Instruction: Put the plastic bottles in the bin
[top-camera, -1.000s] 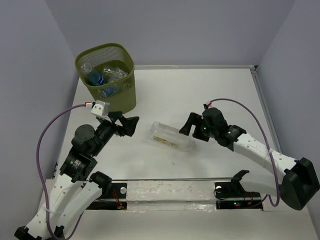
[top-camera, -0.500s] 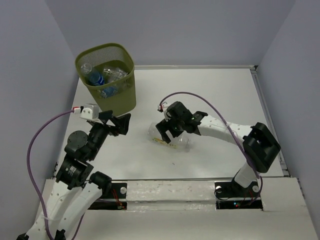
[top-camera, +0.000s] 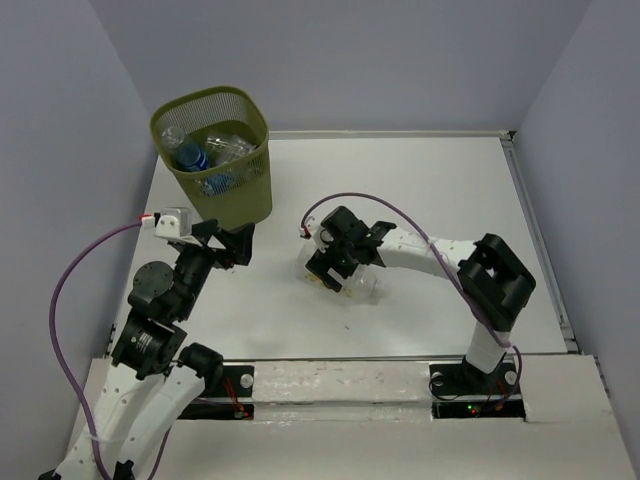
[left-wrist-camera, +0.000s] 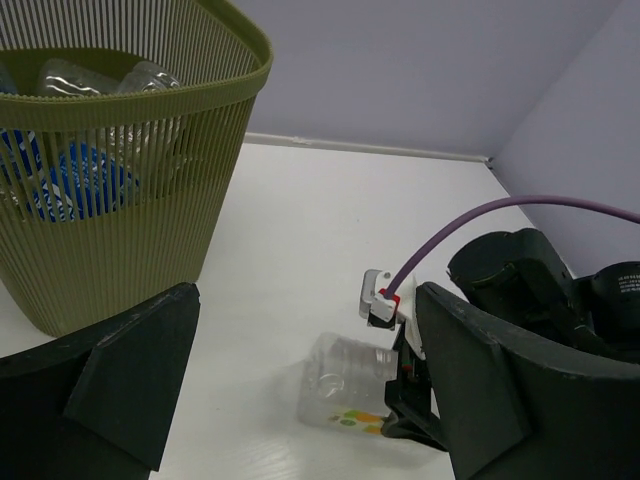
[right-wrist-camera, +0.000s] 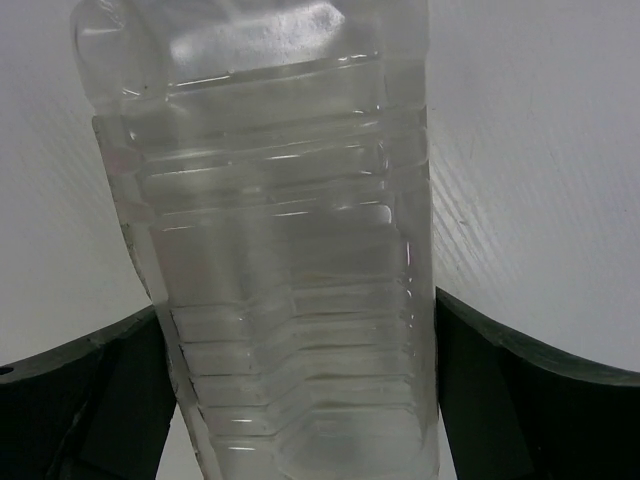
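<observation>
- Top external view: we see the white table (top-camera: 420, 190), the biggest thing here.
- The green bin (top-camera: 252, 200) stands at its far left corner, with small bottles (top-camera: 205, 150) inside.
- The big square bottle (top-camera: 366, 288) lies on its side mid-table, well apart from the bin.
- The right gripper (top-camera: 334, 264) has a finger on each side of that bottle; we cannot tell if it squeezes.
- The left gripper (top-camera: 232, 243) is spread wide, holds nothing, and hangs near the bin.
</observation>
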